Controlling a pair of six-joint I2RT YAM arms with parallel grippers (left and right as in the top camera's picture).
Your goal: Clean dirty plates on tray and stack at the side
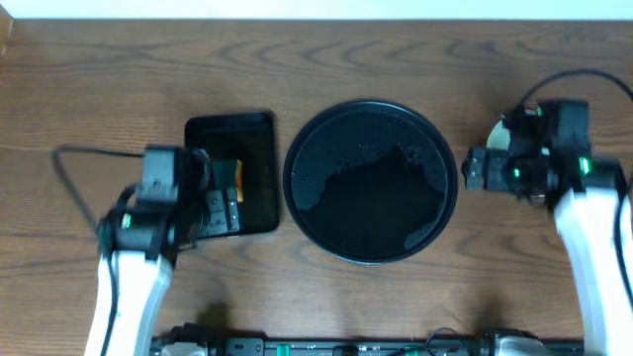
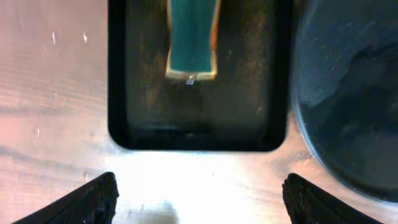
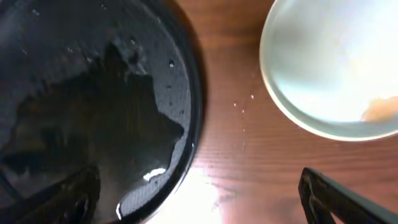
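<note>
In the middle of the counter [image 1: 316,59]: the big round black tray [image 1: 371,148], shiny and wet-looking, with no plate on it.

At about 3 o'clock from the tray, out on the bare wood: a pale blue-green plate [image 3: 329,56], near the rim but not touching. Set there, most likely, to match the "stack at the side" part of the job. Hard to tell the number of plates in that pile from straight above. Near the plate's edge, at 4 o'clock in the right wrist view: an orange spot [image 3: 379,110], maybe a smear missed by the wipe, maybe only a trick of light.

At 9 o'clock from the tray: a small black rectangular tray [image 1: 259,143] with a green sponge [image 2: 191,37] lying inside. Likely parked there to keep the wet off the wood and to stay easy to grab.

Left jaws: wide open, holding nothing, hanging just short of the small tray, with the sponge straight ahead at 12 o'clock. Right jaws: wide open too, empty, hanging over the round tray's rim and the wood beside it, with the plate ahead at 1 o'clock. Open like that, probably, for lack of anything more to carry.

Looks close to done. Next, if anything: check the orange spot, then lift away slowly to avoid a bump on the plate.
</note>
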